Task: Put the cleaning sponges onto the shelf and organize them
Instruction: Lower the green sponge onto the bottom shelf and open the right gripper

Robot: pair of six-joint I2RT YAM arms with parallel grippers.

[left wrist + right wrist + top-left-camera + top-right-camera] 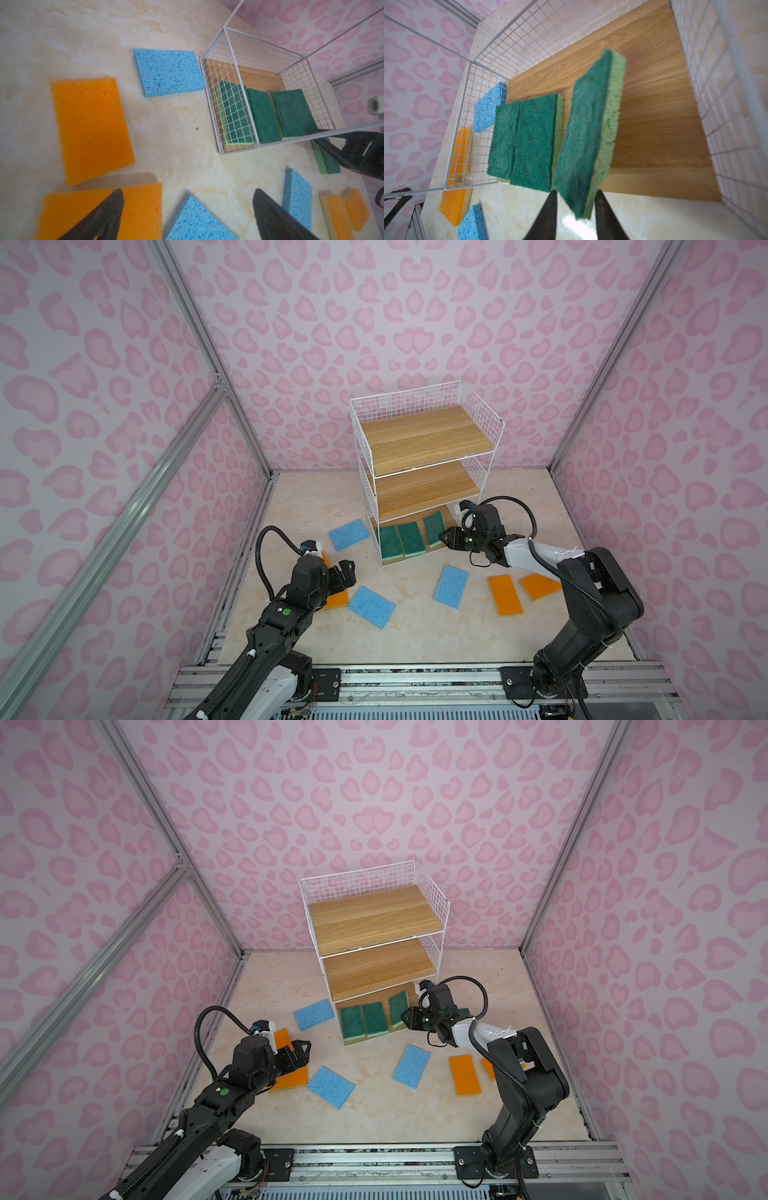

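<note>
Right wrist view: green-topped sponge [589,128] tilted on its long edge over the bottom board [654,104] of the shelf [424,435], near end between the tips of the right pincer [576,194]. Tips parted to about the sponge's thickness; sponge blurred, so cannot tell whether pinched or loose. Just beside it, two more green sponges [527,141] flat on the same board, side by side and touching.

Left wrist view: left pincer [189,190] spread wide and free, above an orange sponge [141,207] and a blue sponge [197,224] on the desk [176,145]. Just outside the shelf, a fourth green sponge [326,164] on the desk, partly behind the right pincer. Further blue sponges [451,586] and further orange sponges [505,594] flat on the desk in both top views.
</note>
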